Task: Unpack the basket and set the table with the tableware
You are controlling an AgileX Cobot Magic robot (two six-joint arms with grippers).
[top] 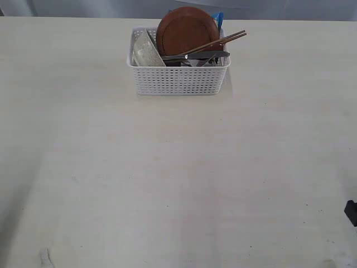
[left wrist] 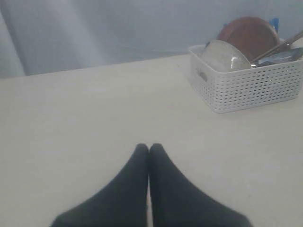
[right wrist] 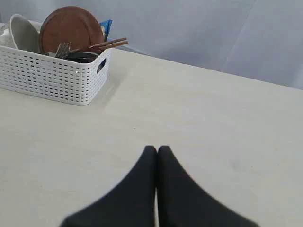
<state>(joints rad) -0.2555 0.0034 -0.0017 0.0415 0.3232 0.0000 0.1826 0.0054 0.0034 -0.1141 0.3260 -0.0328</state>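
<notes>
Now, basket: seen standing at the far middle of the table, fully loaded, with nothing laid out yet.
Left gripper: fingers pressed together, nothing held; it is kept over bare tabletop, well apart from the basket.
Right gripper: likewise closed and empty, well apart from the basket on the other side.
Plate: stood on edge against the far wall; it could be tipped over or rolled out if whatever props it is pulled away first.
Bowl: leaned on its side at the left end; a slip is to be feared, since a smooth curved rim is likely to be poorly held by narrow fingers.
Chopsticks: laid across the top, tips poking past the right rim; they could be knocked off by an arm reaching in.
Steel cutlery: crowded under the chopsticks; two pieces may be caught at once, and the basket, judged to be light, may be dragged or lifted by a snagged piece.
Blue packet: tucked behind the plate; it could be grabbed by mistake.
</notes>
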